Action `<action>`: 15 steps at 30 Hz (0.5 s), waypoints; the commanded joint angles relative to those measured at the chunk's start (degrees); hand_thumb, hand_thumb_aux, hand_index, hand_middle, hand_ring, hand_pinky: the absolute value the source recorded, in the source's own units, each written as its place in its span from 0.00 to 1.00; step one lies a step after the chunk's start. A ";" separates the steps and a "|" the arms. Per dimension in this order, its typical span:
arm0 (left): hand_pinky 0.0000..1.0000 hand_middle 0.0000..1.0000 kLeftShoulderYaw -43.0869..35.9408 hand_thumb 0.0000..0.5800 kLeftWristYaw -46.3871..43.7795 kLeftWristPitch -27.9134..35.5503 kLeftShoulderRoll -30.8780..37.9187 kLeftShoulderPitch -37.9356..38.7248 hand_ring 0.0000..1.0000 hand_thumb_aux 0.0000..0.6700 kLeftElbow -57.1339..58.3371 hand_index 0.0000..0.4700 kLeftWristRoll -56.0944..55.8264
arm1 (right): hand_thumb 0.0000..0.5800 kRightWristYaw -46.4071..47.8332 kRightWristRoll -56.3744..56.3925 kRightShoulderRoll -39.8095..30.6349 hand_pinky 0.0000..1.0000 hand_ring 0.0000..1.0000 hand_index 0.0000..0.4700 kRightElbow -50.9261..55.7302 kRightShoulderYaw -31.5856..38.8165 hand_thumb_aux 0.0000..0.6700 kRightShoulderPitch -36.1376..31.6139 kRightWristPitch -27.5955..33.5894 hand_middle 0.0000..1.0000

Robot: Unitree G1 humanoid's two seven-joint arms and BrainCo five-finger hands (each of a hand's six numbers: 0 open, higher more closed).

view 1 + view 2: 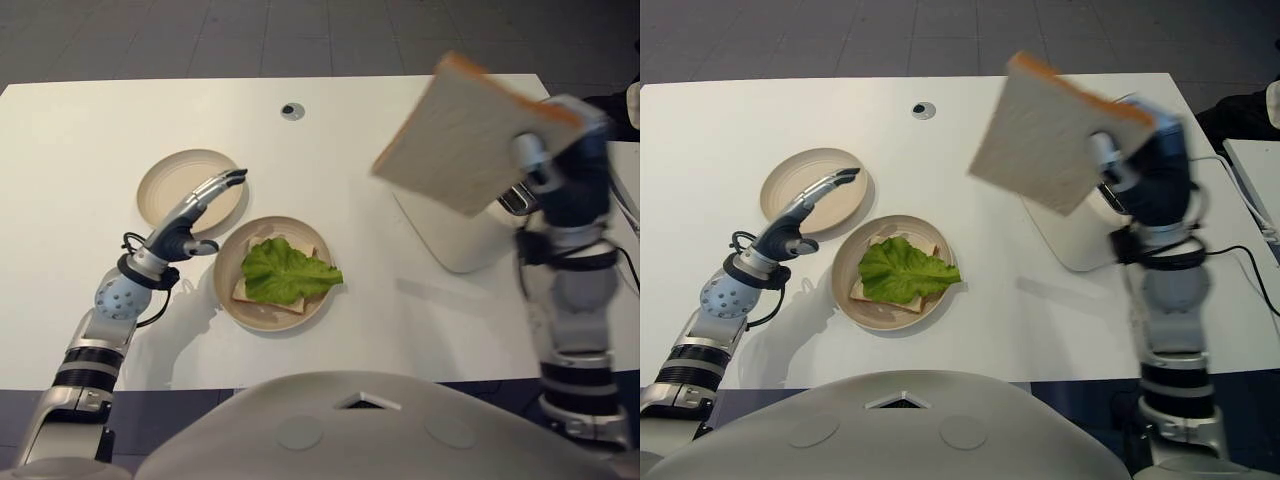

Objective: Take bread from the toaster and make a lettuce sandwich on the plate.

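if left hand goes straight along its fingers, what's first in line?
Nothing solid, as far as I can tell. The left hand points out over the empty plate's right rim; beyond lies bare table and the small round hole. Its height above the plate is unclear.

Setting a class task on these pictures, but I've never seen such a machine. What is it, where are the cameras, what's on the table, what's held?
A humanoid robot with two arms and fingered hands. Both pictures come from its head's two camera eyes, looking down at a white table. There stand a toaster, an empty plate, and a plate with bread and lettuce. The right hand holds a bread slice above the toaster; the left hand is open, by the empty plate.
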 commanded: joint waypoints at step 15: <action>0.00 0.00 -3.26 0.00 -20.78 -1.71 1.28 7.73 0.00 0.00 -11.78 0.00 -17.56 | 1.00 -5.18 -31.95 14.12 1.00 1.00 1.00 23.09 22.14 1.00 2.39 6.49 1.00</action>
